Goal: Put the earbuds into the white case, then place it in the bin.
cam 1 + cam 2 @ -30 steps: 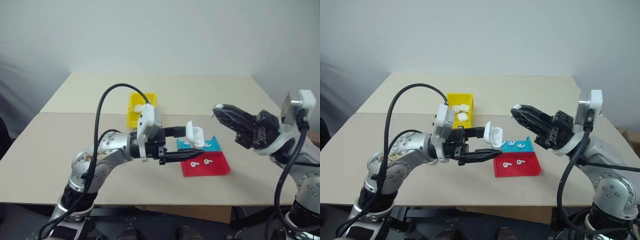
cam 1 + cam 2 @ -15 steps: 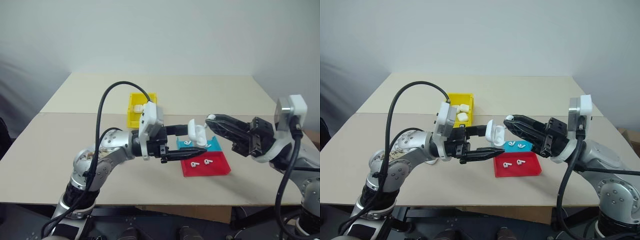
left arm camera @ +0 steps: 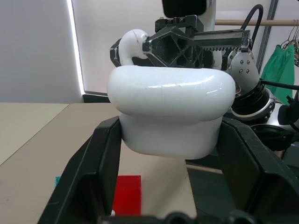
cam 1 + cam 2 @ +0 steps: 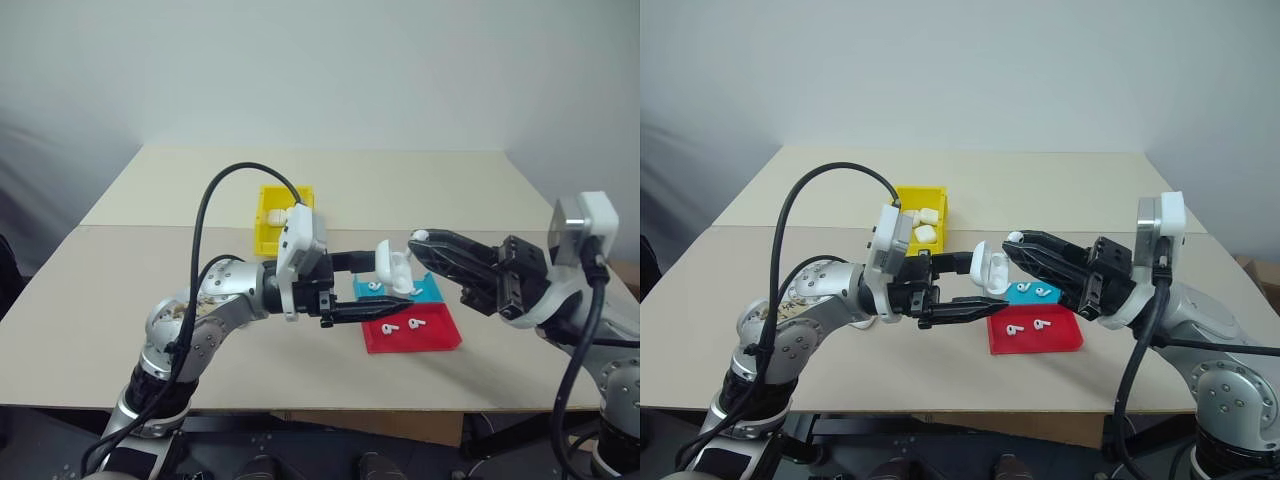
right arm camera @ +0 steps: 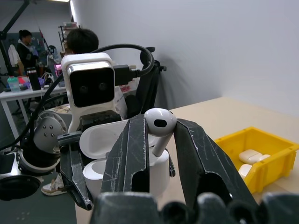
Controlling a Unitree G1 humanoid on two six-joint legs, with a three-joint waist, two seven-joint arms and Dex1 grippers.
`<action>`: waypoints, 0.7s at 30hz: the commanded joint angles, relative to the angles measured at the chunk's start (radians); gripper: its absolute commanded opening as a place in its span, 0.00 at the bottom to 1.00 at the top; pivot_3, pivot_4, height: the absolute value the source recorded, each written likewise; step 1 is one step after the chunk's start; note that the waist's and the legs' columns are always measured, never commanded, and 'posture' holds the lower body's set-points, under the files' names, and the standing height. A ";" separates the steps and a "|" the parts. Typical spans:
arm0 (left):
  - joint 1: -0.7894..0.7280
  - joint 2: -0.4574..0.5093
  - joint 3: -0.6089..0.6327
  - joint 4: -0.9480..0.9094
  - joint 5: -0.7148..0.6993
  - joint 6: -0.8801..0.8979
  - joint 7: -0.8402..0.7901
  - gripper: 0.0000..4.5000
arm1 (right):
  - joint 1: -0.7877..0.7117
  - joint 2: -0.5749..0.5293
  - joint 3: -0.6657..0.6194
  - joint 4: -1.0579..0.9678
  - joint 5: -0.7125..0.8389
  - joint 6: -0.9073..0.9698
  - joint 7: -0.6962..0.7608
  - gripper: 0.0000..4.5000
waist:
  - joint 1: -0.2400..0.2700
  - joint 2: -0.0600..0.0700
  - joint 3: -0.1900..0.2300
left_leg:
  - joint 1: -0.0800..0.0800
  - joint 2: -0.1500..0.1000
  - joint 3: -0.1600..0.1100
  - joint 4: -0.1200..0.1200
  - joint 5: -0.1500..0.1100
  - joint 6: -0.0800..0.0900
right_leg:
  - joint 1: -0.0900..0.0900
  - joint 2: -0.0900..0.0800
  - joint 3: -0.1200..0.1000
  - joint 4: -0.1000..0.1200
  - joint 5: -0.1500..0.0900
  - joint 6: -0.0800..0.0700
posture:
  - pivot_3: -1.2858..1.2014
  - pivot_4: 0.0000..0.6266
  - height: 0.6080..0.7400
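right wrist view, nearest the lens, has the right gripper (image 5: 160, 135) clamped on one earbud (image 5: 159, 125), bulb up and stem down between the two black fingers (image 5: 132, 154). just behind it the white case (image 5: 117, 156) sits with its lid flipped open, pinched by the left gripper (image 5: 77, 170); beyond, to one side, the yellow bin (image 5: 252, 149) holds closed white cases (image 5: 250, 156), and people sit at desks in the far background.

left wrist view shows the left gripper (image 3: 170, 154) closed on the case body (image 3: 170, 109), a black finger (image 3: 88, 172) on either side, with the right gripper's tips and the earbud just past the case rim.

from the head camera, both arms meet above the beige table (image 4: 790, 330). the left gripper (image 4: 975, 285) holds the open case (image 4: 989, 270) in the air, lid tilted toward the robot's left. the right gripper (image 4: 1025, 247) carries the earbud (image 4: 1013, 238) close above the case opening; whether it touches the case, i cannot tell. below and slightly to the right lies a flat tray, its blue part (image 4: 1025, 295) bearing three earbuds (image 4: 1038, 291) and its red part (image 4: 1065, 335) two more (image 4: 1028, 326). farther back on the table stands the yellow bin (image 4: 902, 200) with several cases (image 4: 924, 222) inside.
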 commanded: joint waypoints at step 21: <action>-0.006 -0.009 0.014 -0.019 0.018 -0.023 0.004 0.61 | -0.010 -0.116 0.062 -0.008 -0.057 -0.067 0.053 0.74 | 0.001 0.000 0.000 | 0.000 0.000 0.000 0.000 0.000 0.000 | 0.000 0.000 0.000 0.000 0.000 0.000 | 0.52 0.24 1.00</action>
